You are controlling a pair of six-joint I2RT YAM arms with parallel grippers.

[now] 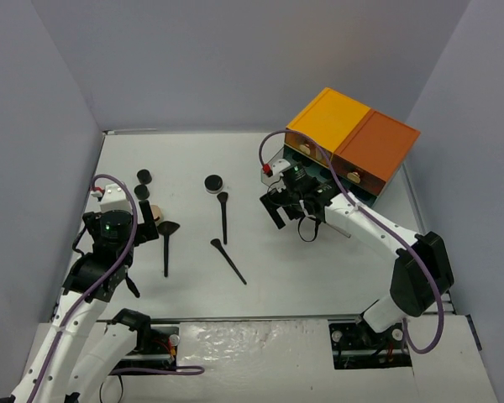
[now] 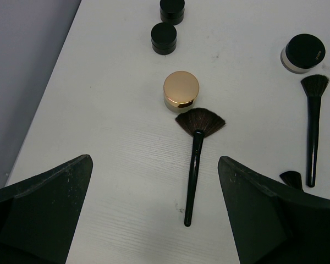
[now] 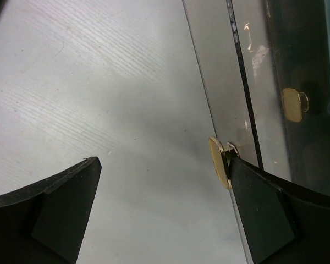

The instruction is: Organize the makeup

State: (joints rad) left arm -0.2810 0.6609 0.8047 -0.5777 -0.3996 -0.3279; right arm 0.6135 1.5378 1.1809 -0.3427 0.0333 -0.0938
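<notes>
The makeup is seen spread over the left and middle of the bench [image 1: 319, 260], well apart from the orange-topped drawer box [image 1: 353, 138] at the far right. The left end effector [image 2: 155, 162] is held with its fingers wide apart above the handle of a fan brush [image 2: 195, 159]. The bristles of that brush are just beside a tan compact [image 2: 181, 89]. Two black jars [image 2: 164, 38] are found beyond it, and a black-lidded jar [image 2: 303, 52] stands to the right above a second brush [image 2: 313, 126]. The right end effector [image 3: 165, 162] is likewise spread apart, empty, at the drawer front. One finger is placed beside a gold knob [image 3: 219, 162]; contact cannot be told.
</notes>
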